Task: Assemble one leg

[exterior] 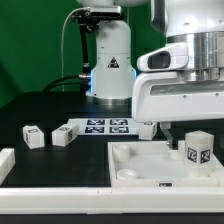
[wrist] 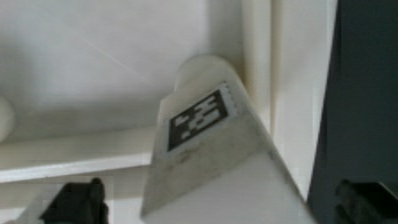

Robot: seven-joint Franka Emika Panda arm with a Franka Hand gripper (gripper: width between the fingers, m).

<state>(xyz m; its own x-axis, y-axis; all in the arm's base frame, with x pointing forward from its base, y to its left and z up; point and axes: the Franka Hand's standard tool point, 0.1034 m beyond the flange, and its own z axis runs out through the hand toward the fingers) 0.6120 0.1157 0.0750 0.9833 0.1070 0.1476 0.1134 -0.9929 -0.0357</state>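
One leg (exterior: pixel 198 150), a small white block with a black-and-white tag, stands on the large white panel (exterior: pixel 135 160) at the exterior view's right. My gripper (exterior: pixel 187 136) hangs just above it, open. In the wrist view the leg (wrist: pixel 205 125) lies between the two dark fingertips (wrist: pixel 75 200), which stand wide apart with a gap on each side of it. The gripper (wrist: pixel 219 202) holds nothing. The panel's raised rim (wrist: pixel 267 60) runs beside the leg.
Two more legs (exterior: pixel 33 137) (exterior: pixel 62 134) sit on the dark table at the exterior view's left, and another (exterior: pixel 147 128) by the marker board (exterior: pixel 102 126). A white block (exterior: pixel 5 165) lies at the left edge. The robot base (exterior: pixel 110 60) stands behind.
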